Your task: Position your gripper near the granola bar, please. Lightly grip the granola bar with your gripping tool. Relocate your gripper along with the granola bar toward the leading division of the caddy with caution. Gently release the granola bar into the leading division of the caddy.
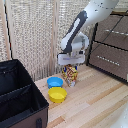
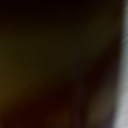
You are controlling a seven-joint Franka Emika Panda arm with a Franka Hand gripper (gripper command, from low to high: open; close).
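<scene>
The granola bar [image 1: 71,76] is a yellow-orange packet with red and brown print. It stands upright on the wooden table, just to the right of the bowls. My gripper [image 1: 70,66] hangs straight down over its top edge, with the white hand right above the packet and the dark fingers at its upper part. I cannot tell whether the fingers press on it. The black fabric caddy [image 1: 11,67] sits at the exterior view's left, with a divider [image 1: 17,91] between two compartments; the nearer one [image 1: 22,106] looks empty. The wrist view is dark and blurred and shows nothing distinct.
A blue bowl [image 1: 55,81] and a yellow bowl [image 1: 57,94] sit between the packet and the caddy. A dark wooden dresser [image 1: 111,47] stands at the exterior view's right. Light slatted screens [image 1: 35,35] stand behind the table.
</scene>
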